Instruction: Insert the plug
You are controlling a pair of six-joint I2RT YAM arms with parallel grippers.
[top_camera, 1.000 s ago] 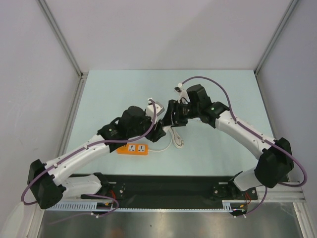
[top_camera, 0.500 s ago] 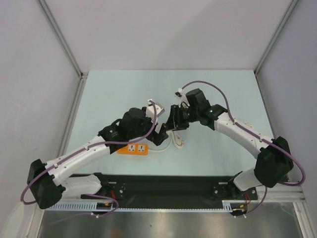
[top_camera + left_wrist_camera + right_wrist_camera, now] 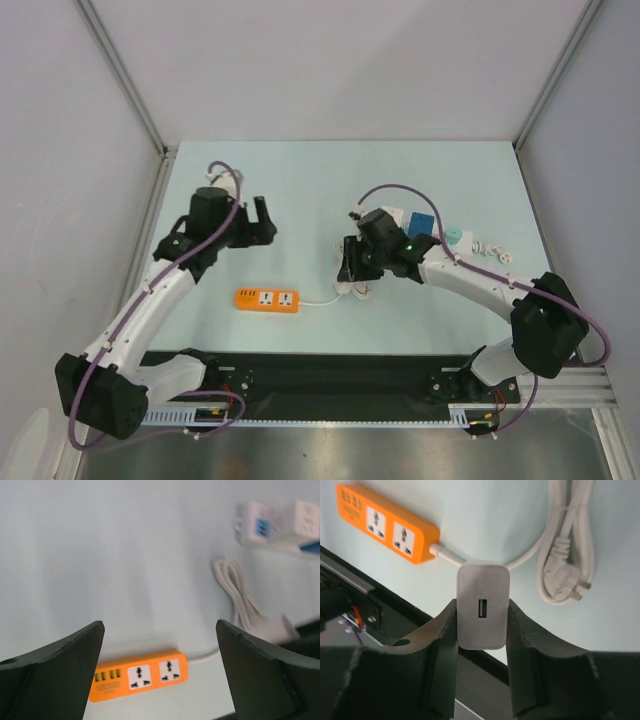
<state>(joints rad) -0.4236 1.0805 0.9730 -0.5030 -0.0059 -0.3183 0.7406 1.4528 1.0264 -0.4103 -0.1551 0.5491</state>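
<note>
R tool [image 3: 482,611] is clamping a small white rounded-rectangular charger block w/ a USB port [image 3: 483,587]. One finger is pressing on each side, holding it over the pale blue-green counter [image 3: 300,175] near the front edge. An orange rectangular plastic power strip w/ two sockets [image 3: 387,525] is lying flat on the counter, apart from the R tool. Its thin white lead is running to a bundled white cable w/ a moulded plug end [image 3: 567,545], which is lying just beside the R tool.

L tool [image 3: 160,627] is hanging w/ fingers wide apart, gripping nothing. In the top view it is sitting left of and beyond the orange strip.

The small solid blue cube-shaped plug block [image 3: 421,222] is resting on a white power strip beyond the R arm [image 3: 470,280], not held by either tool and well apart from the orange strip. A white block [image 3: 391,214] is lying just left of it. To its right are lying a small teal item [image 3: 456,238] and a white strip-like piece [image 3: 497,254], both too small to read in detail.
</note>
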